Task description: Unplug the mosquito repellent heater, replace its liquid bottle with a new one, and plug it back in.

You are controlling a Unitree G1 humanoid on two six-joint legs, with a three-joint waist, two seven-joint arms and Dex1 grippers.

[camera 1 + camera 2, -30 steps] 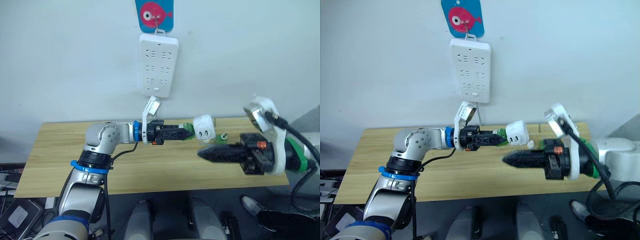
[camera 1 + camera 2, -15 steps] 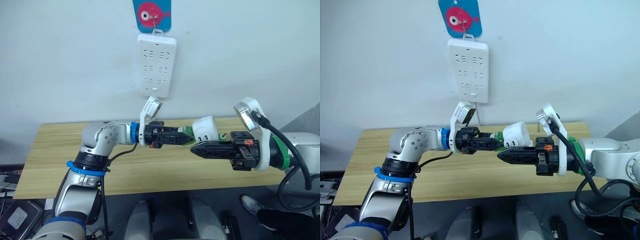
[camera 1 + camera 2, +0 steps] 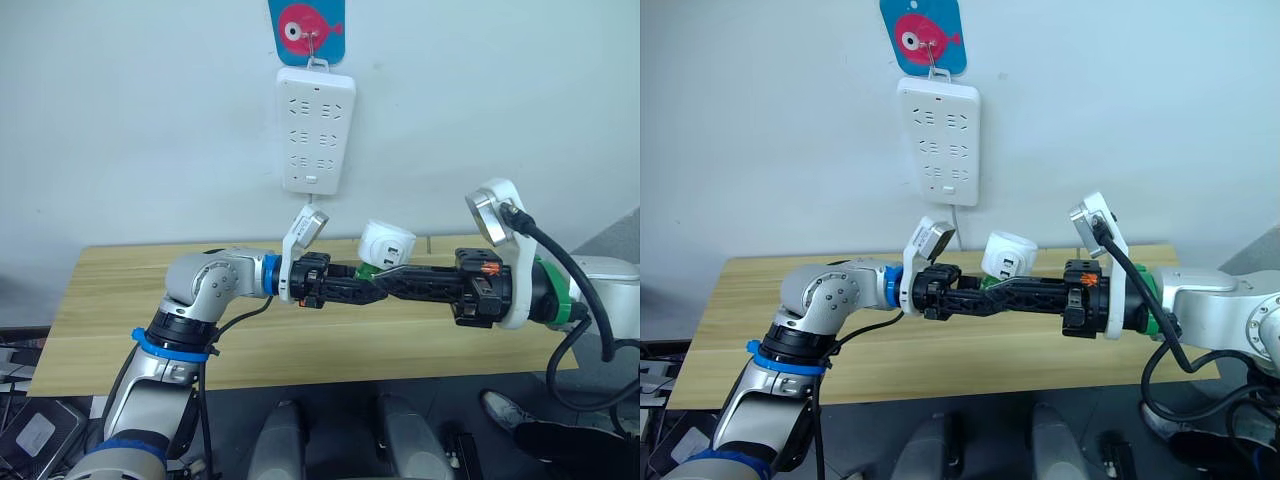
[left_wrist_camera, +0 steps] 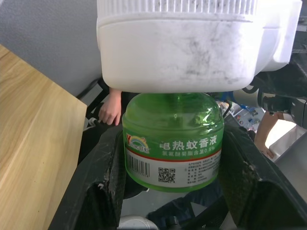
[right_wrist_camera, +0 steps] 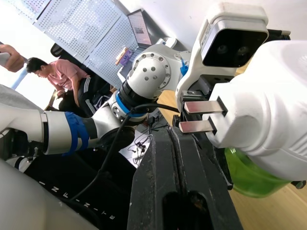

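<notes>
The white mosquito repellent heater [image 3: 386, 243] hangs above the table's middle, with its green liquid bottle [image 4: 172, 139] still seated in it. My left gripper [image 3: 374, 286] is shut on that bottle, one black finger [image 4: 103, 191] on each side. My right gripper [image 3: 393, 282] reaches in from the right, shut and empty. Its tips lie just in front of the heater, beside the plug prongs [image 5: 201, 115], and a little above the left gripper's tips. The new bottle is out of view.
A long white power strip [image 3: 316, 130] hangs on the wall above, under a blue fish-print hook [image 3: 306, 22]. The wooden table [image 3: 110, 300] runs below both arms. In the right wrist view a person [image 5: 53, 76] sits in the background.
My right gripper has moved left until its tips sit beside the heater's prongs, above the left gripper. The heater and bottle have shifted slightly left and up, tilting more upright.
</notes>
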